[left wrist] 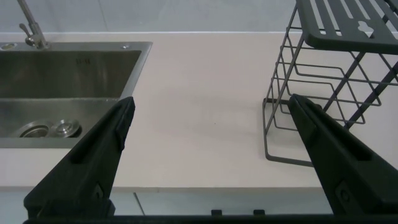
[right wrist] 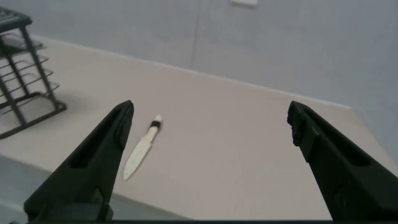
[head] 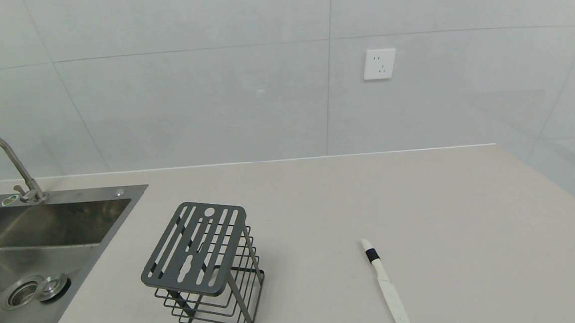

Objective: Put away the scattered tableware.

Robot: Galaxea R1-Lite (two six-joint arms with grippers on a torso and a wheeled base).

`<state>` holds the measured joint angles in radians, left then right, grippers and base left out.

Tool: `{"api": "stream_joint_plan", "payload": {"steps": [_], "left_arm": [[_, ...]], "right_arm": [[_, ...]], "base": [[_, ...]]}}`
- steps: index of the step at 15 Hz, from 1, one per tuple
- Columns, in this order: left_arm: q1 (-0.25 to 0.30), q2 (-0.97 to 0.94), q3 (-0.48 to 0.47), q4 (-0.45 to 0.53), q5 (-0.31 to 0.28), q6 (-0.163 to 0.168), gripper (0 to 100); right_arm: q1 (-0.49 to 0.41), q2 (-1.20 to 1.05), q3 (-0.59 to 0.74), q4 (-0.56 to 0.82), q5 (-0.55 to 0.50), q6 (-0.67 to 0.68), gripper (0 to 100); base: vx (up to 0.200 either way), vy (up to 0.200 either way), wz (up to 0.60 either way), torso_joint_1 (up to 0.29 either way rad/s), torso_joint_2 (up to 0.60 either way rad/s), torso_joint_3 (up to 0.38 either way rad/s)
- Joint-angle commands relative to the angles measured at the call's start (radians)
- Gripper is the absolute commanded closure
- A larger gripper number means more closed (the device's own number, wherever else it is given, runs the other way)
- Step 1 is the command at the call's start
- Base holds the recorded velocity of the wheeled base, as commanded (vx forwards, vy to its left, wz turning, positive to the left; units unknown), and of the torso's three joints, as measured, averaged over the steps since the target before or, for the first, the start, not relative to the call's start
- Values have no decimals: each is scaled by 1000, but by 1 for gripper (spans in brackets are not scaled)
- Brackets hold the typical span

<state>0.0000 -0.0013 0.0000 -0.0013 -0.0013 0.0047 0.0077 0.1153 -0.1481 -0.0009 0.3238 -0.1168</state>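
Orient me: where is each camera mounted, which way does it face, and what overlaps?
Head: on the head, looking forward and down at counter, sink, rack, knife.
Left wrist: on left wrist, facing sink and rack between open left fingers.
Right wrist: on right wrist, facing knife and wall between open right fingers.
Shared: rack in all three.

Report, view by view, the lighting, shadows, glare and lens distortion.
Head view: the tile joint bows, so the lens distorts; light is soft, with a faint shadow by the rack and dull sheen on the sink. Left wrist view: the open left gripper is a dark silhouette against the pale counter. Right wrist view: so is the right gripper; the knife casts almost no shadow.
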Motion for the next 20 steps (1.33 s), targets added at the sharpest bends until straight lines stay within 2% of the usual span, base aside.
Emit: {"api": "stream_joint_plan", "payload": {"steps": [1, 3, 7, 9, 10, 11, 12, 14, 15, 17, 20], "left_arm": [[0, 1, 0, 0, 0, 0, 0], [0, 1, 0, 0, 0, 0, 0], [0, 1, 0, 0, 0, 0, 0], [0, 1, 0, 0, 0, 0, 0], [0, 1, 0, 0, 0, 0, 0], [0, 1, 0, 0, 0, 0, 0], [0, 1, 0, 0, 0, 0, 0], [0, 1, 0, 0, 0, 0, 0], [0, 1, 0, 1, 0, 0, 0], [0, 1, 0, 0, 0, 0, 0], [0, 1, 0, 0, 0, 0, 0]], "right_arm": [[41, 190, -45, 42, 41, -1, 0], [107, 377, -73, 44, 43, -1, 0], [137, 632, -88, 24, 43, -9, 0], [169, 782, -88, -119, 41, -30, 0], [221, 922, -84, -252, 40, -34, 0], [221, 922, -84, -252, 40, -34, 0], [273, 1116, -84, -407, 37, -37, 0], [313, 1221, -84, -510, 31, -38, 0], [364, 1291, -90, -577, 26, -37, 0], [420, 1351, -108, -590, -43, -29, 0], [437, 1420, -159, -585, -155, -3, 0]], "base": [[0, 0, 0, 0, 0, 0], [0, 0, 0, 0, 0, 0], [0, 0, 0, 0, 0, 0], [0, 0, 0, 0, 0, 0], [0, 0, 0, 0, 0, 0], [0, 0, 0, 0, 0, 0], [0, 0, 0, 0, 0, 0], [0, 0, 0, 0, 0, 0], [0, 0, 0, 0, 0, 0], [0, 0, 0, 0, 0, 0], [0, 0, 0, 0, 0, 0]]}}
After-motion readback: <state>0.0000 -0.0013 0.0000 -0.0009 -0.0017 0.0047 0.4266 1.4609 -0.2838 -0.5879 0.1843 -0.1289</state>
